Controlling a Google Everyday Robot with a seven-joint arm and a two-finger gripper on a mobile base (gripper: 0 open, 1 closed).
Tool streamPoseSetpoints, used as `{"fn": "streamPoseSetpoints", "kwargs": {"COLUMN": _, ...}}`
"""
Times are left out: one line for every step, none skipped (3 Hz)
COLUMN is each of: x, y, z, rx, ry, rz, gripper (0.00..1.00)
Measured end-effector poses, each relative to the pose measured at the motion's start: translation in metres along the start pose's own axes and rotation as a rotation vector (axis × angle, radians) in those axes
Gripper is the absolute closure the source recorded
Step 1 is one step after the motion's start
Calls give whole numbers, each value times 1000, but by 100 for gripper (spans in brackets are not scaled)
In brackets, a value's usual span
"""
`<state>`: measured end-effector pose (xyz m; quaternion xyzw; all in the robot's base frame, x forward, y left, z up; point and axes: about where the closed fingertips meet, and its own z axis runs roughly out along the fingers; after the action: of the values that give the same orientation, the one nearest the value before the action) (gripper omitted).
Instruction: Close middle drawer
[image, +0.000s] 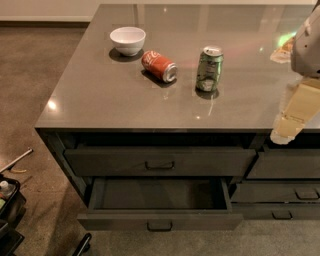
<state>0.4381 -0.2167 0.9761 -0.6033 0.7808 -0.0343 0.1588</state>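
The middle drawer (160, 220) is a wide dark grey drawer in the left column under the counter, pulled out towards me. Its plain grey box (160, 194) is open and looks empty, and a small dark handle (160, 226) sits at the centre of its flat front. My gripper (286, 127) hangs at the right edge of the view, over the counter's front edge, above and to the right of the open drawer and well apart from it. It holds nothing that I can see.
The drawer above (160, 161) is shut. More shut drawers (287, 192) are in the right column. On the counter (90, 95) stand a white bowl (128, 40), a red can on its side (159, 65) and an upright green can (209, 68). A black cart (7, 210) stands on the floor at lower left.
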Motion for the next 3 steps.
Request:
{"fn": "streamPoseSetpoints", "kwargs": {"x": 0, "y": 0, "z": 0, "rx": 0, "ry": 0, "rz": 0, "gripper": 0}}
{"fn": "streamPoseSetpoints", "kwargs": {"x": 8, "y": 15, "z": 18, "rx": -1, "ry": -48, "rz": 20, "gripper": 0}}
{"fn": "streamPoseSetpoints", "kwargs": {"x": 19, "y": 55, "z": 56, "rx": -16, "ry": -174, "rz": 51, "gripper": 0}}
